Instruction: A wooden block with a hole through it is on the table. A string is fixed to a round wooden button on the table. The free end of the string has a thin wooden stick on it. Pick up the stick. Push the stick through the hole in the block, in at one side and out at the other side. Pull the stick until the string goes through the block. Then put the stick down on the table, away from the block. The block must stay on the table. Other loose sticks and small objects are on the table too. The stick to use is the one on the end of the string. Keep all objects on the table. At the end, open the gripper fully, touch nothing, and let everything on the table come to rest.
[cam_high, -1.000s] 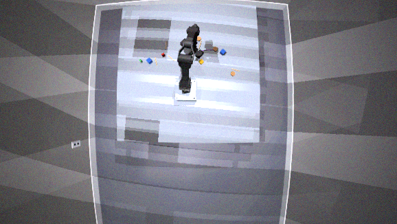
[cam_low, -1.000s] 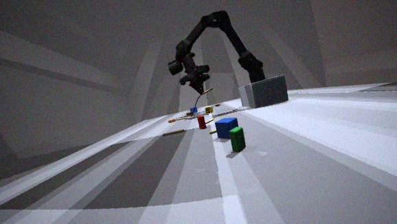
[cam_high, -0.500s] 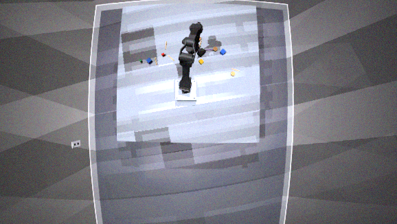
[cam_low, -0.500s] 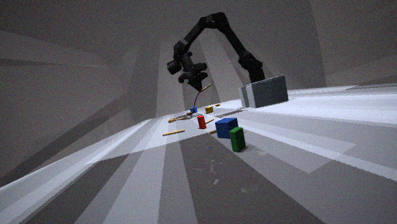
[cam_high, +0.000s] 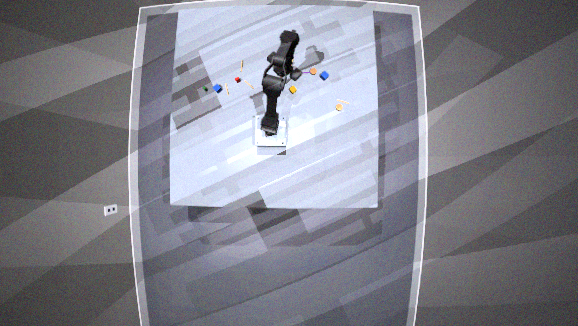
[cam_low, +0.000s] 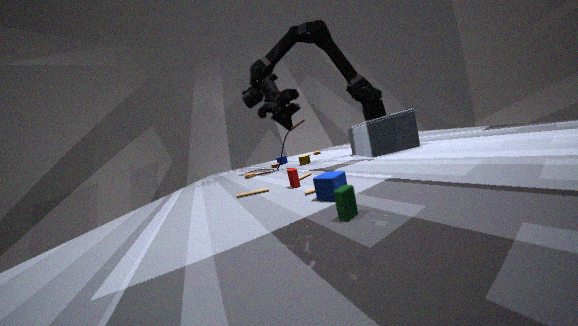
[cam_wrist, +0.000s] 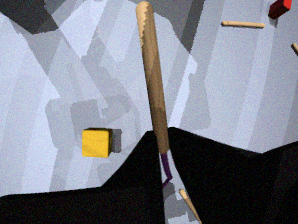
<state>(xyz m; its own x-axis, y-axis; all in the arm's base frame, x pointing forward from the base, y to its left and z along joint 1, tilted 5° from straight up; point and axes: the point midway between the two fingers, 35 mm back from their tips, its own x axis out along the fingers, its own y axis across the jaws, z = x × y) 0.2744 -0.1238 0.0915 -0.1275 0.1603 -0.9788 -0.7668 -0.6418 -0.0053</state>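
Observation:
My gripper (cam_high: 298, 75) (cam_low: 290, 129) (cam_wrist: 160, 136) is shut on the wooden stick (cam_low: 298, 123) (cam_wrist: 154, 80), near its string end, and holds it well above the table. The stick juts out beyond the fingertips. The purple string (cam_high: 306, 73) (cam_low: 283, 145) (cam_wrist: 165, 164) hangs from the stick down to the table, towards a round wooden button (cam_high: 313, 71) (cam_low: 275, 165). I cannot make out the wooden block with its hole in any view; the arm hides part of the table in the top view.
A yellow cube (cam_high: 293, 89) (cam_low: 304, 160) (cam_wrist: 96, 143) and blue cubes (cam_high: 324, 75) (cam_high: 217, 88) stand around. A red block (cam_high: 237, 79) (cam_low: 293, 178), a green block (cam_low: 346, 203) and several loose sticks (cam_high: 242, 66) (cam_low: 252, 192) (cam_wrist: 243, 24) are on the left. Another round button (cam_high: 339, 107) lies at the right.

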